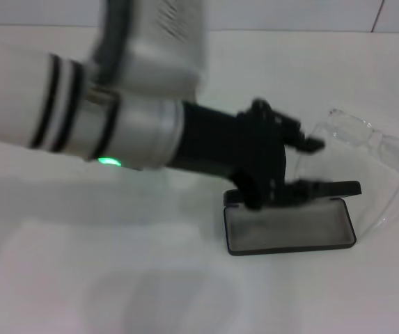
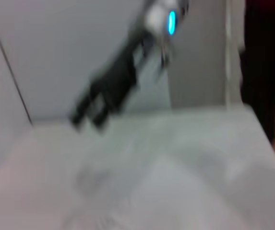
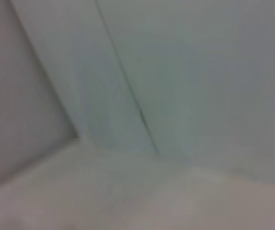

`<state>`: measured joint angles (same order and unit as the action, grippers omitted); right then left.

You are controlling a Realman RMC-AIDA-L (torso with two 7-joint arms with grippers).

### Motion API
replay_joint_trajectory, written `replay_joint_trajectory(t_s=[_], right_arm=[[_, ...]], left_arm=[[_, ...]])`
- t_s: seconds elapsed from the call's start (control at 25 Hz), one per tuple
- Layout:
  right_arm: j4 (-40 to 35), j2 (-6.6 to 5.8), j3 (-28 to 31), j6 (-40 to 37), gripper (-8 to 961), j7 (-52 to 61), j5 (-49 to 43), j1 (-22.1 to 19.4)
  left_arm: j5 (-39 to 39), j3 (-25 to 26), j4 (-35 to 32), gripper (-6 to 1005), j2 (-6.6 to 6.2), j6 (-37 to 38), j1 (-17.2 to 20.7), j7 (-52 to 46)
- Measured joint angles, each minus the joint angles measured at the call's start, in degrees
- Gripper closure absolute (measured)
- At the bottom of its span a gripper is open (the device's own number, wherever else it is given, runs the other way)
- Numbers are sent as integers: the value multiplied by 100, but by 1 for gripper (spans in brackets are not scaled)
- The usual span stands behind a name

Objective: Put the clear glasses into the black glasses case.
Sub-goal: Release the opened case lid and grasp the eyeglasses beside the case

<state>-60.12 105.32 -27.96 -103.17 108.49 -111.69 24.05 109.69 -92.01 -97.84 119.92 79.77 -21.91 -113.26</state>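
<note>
The black glasses case (image 1: 291,249) lies open on the white table, right of the middle, its grey lining facing up. The clear glasses (image 1: 366,133) stand just behind and to the right of it, one thin temple arm curving down past the case's right end. My left gripper (image 1: 309,165) reaches in from the left, above the case's back edge, and is open. Its fingers only line up with the near end of the glasses in the head view; they are well up in the air and do not touch them. My right gripper (image 2: 91,112) hangs in the air off to the side, seen only in the left wrist view.
The white table (image 1: 115,278) runs up to a pale wall (image 1: 310,14) at the back. The left forearm (image 1: 122,111) crosses the upper left of the head view. The right wrist view holds only wall and table.
</note>
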Motion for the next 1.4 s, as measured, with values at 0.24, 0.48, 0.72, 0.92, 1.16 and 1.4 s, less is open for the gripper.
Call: replay_joint_trajectory(t_s=[0.24, 0.48, 0.72, 0.92, 1.16, 1.4], right_arm=[[-341, -142, -855, 284, 230, 1071, -1963, 1114], [-120, -81, -1800, 662, 231, 1407, -3207, 1826], [488, 223, -2498, 1030, 231, 1519, -3941, 2475], [617, 550, -2940, 1402, 232, 1517, -4137, 2704], [1090, 731, -3094, 1914, 257, 1538, -4377, 2963], [1511, 813, -3160, 2278, 306, 1549, -4598, 3069]], left_arm=[[-1319, 745, 423, 544, -2, -36, 243, 734], [-2028, 933, 920, 544, -5, -39, 299, 1195], [-2255, 957, 1314, 544, -11, -21, 314, 1447], [-2301, 960, 1495, 544, -13, -1, 318, 1580], [-2335, 964, 1639, 545, -14, 3, 356, 1684], [-2476, 966, 1853, 545, -14, 11, 380, 1838]])
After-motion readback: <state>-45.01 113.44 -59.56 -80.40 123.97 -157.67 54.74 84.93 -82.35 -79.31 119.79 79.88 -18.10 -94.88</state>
